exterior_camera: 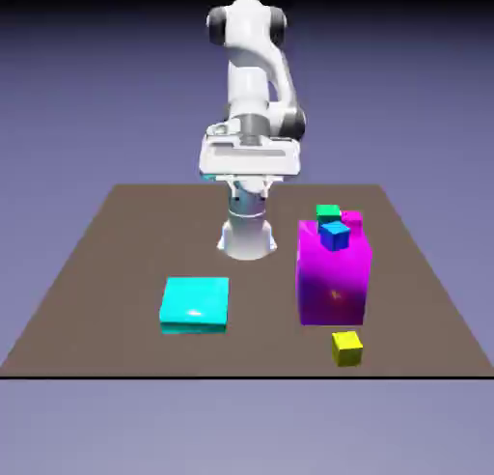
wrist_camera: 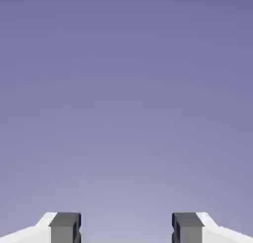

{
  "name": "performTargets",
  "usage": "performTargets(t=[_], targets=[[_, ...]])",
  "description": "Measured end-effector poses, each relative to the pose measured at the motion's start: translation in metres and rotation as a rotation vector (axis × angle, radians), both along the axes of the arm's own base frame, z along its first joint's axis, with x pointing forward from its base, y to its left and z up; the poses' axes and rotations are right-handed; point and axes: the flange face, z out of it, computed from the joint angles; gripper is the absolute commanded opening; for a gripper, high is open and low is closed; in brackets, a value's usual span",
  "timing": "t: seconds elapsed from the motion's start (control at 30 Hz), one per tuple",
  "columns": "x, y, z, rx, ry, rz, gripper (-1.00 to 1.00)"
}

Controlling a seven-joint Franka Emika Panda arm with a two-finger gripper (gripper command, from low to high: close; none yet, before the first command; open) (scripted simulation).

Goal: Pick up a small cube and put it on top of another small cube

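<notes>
- Hanging up high near its base, the white two-finger gripper (exterior_camera: 249, 185) has its fingers spread with nothing between them, probably so it clears the tall magenta block (exterior_camera: 333, 280) (my guess, anyway).
- Small plain yellow cube (exterior_camera: 346, 349) sits on the brown table (exterior_camera: 125, 261) by the near edge, just in front of that block.
- So it's well below the gripper, toward the camera and the exterior view's right.

I'm looking at a simulated robot scene: rendered arm (exterior_camera: 253, 87), plain brown worktop (exterior_camera: 125, 261), blue-violet backdrop (exterior_camera: 405, 97).
</notes>
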Motion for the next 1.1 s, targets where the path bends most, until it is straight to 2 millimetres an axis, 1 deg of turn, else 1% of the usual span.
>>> performTargets(t=[0.13, 0.27, 0.37, 0.53, 0.77, 0.93, 1.1], targets=[[0.035, 0.025, -0.023, -0.030, 0.155, 0.019, 0.00], [0.066, 0.052, -0.053, -0.055, 0.307, 0.035, 0.00], [0.086, 0.072, -0.077, -0.071, 0.419, 0.045, 0.00], [0.112, 0.109, -0.121, -0.094, 0.598, 0.061, 0.00], [0.137, 0.154, -0.181, -0.109, 0.831, 0.070, 0.00], [0.148, 0.184, -0.219, -0.109, 0.985, 0.071, 0.00], [0.156, 0.209, -0.252, -0.098, 1.129, 0.064, 0.00]])
